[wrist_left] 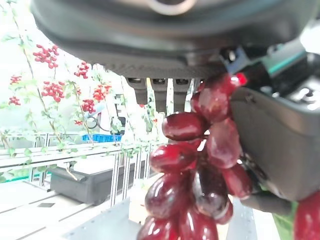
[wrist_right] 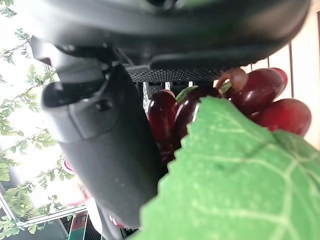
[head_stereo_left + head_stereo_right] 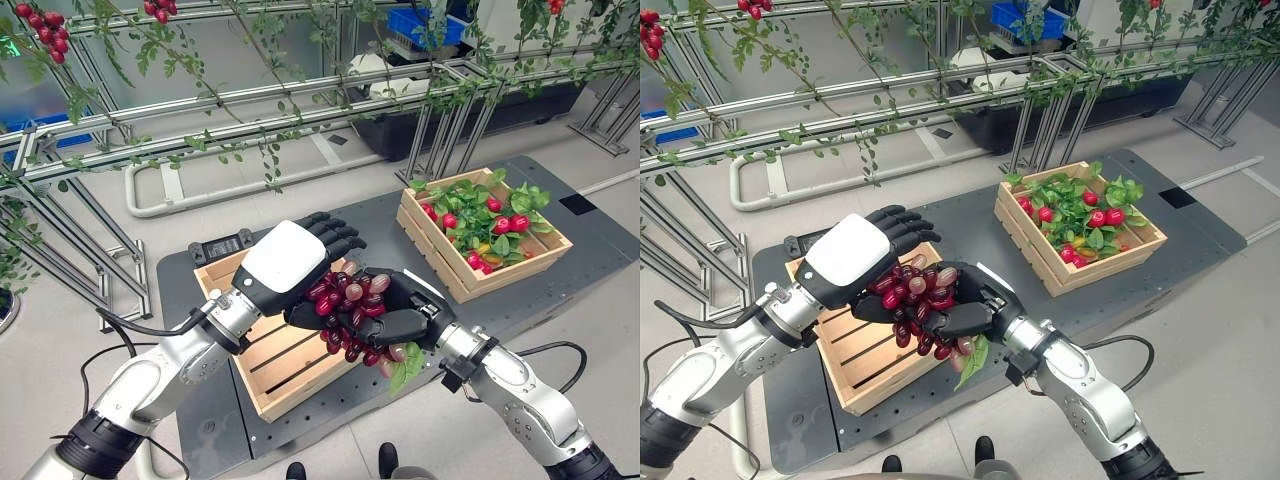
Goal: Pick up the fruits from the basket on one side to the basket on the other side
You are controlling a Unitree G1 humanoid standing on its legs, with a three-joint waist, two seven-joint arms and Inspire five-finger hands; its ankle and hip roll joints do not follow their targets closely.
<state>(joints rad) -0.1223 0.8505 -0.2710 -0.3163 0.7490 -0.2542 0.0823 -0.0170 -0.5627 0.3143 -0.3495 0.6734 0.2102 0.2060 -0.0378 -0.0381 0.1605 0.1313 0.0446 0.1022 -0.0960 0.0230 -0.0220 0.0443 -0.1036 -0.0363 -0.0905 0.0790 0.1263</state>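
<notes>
grapes [image 3: 348,312] | right hand [image 3: 400,318] fingers clamped on them | left hand [image 3: 290,258] fingers extended over them

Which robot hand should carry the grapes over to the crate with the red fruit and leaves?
The right robot hand. It cups the grape bunch from below, on the side nearer the far crate. The left robot hand lies over the bunch above the empty crate, farther from the far crate.

No readable text, label or number anywhere (crates included).
</notes>
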